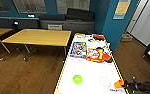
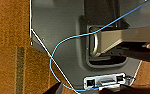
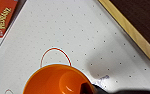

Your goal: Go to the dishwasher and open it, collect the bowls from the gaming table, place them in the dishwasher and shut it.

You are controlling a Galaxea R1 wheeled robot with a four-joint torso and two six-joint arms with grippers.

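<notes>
Head view shows the right claw at the rim of a round orange plastic bowl on the white dotted table; whether it grips, I cannot tell. A small green bowl sits well apart.

- I see a wide bare stretch of white desk between the green bowl and the far clutter.
- Boxes and games crowd the far end of the desk; the red and orange items block reach there.
- The orange bowl sits at the near right edge, touching my right claw.
- Open wooden floor lies left of the desk.
- A yellow table stands further left, well apart.
</notes>
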